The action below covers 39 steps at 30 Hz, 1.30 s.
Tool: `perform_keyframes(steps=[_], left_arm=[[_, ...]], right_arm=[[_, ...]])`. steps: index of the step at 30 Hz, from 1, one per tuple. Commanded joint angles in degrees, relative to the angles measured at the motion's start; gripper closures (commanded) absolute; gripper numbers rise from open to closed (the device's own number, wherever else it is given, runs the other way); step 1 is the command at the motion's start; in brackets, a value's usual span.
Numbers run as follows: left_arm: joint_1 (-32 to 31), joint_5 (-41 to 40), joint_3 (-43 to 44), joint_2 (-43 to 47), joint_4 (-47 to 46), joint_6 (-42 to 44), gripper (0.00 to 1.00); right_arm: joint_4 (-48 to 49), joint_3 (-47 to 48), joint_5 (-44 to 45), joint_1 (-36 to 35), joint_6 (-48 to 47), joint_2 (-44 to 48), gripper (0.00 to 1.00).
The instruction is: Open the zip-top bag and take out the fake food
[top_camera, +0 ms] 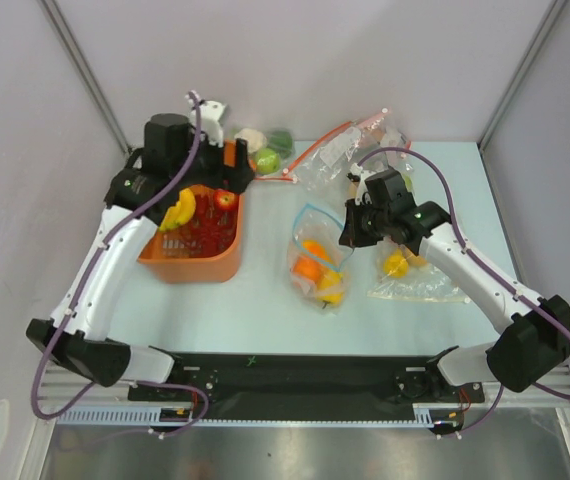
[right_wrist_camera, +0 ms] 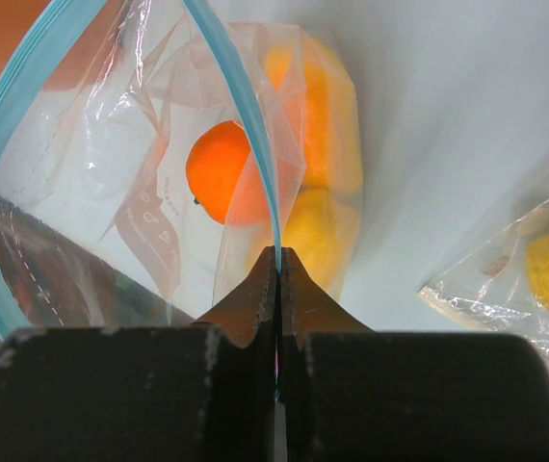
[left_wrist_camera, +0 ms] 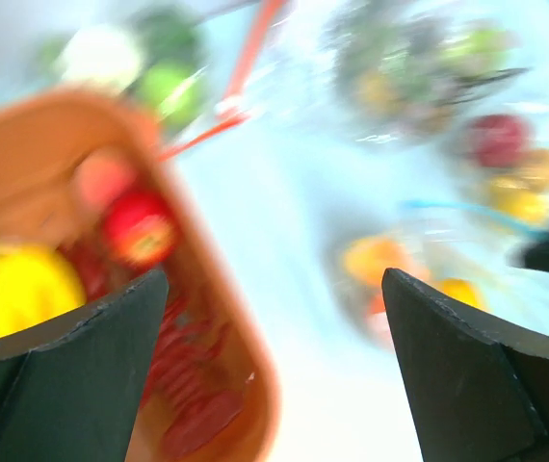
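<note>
The pale table (top_camera: 265,300) takes up most of what I can see. On its left side sits an orange basket (top_camera: 193,262). The zip bag (top_camera: 315,262) lies near the middle, well apart from the basket, with its mouth toward the back.

The left claw (left_wrist_camera: 274,274) hangs over the basket, spread wide with nothing between its fingers. The right claw (right_wrist_camera: 276,252) is pressed together on the bag's blue strip (right_wrist_camera: 241,106), pinching one lip at the mouth.

The strip makes an open loop, so I'd say the opening is done. A yellow banana bunch (top_camera: 178,210) lies in the basket beside a red apple (top_camera: 226,199), so some emptying looks done too. Some of the toy fruit (right_wrist_camera: 313,221) is inside the bag, an orange (right_wrist_camera: 226,173) and a few yellow pieces, and it has yet to come out.
</note>
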<state>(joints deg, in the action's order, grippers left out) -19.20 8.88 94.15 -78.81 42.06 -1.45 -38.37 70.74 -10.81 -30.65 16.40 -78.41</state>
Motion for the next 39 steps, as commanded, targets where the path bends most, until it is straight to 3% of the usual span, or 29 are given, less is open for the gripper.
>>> perform_keyframes(steps=[1, 8, 13, 19, 31, 39], left_arm=[[-8.7, 0.0, 5.7, 0.0, -3.3, 0.1, 0.02], [-20.3, 8.1, 6.7, -5.0, -5.9, -4.7, 0.05], [-28.0, 8.1, 6.6, -10.9, -1.4, -3.6, 0.17], [-31.4, 3.8, 5.4, -16.7, 3.4, -2.9, 0.36], [-31.4, -3.8, -8.4, -15.0, -1.0, -6.6, 0.34], [-31.3, -7.3, -16.1, -16.4, -8.4, -7.9, 0.24]], right_arm=[[0.1, 2.1, 0.3, -0.3, -0.6, 1.6, 1.0], [0.5, 0.9, 1.1, -0.3, 0.3, 2.8, 1.0], [1.1, 0.2, 1.8, -0.2, 0.7, 3.4, 1.0], [1.2, -0.4, 1.8, -0.2, 0.8, 4.1, 1.0], [1.4, -4.5, 1.8, -0.2, 1.3, 8.1, 1.0], [4.5, -6.6, -0.7, -0.9, 2.8, 8.0, 1.0]])
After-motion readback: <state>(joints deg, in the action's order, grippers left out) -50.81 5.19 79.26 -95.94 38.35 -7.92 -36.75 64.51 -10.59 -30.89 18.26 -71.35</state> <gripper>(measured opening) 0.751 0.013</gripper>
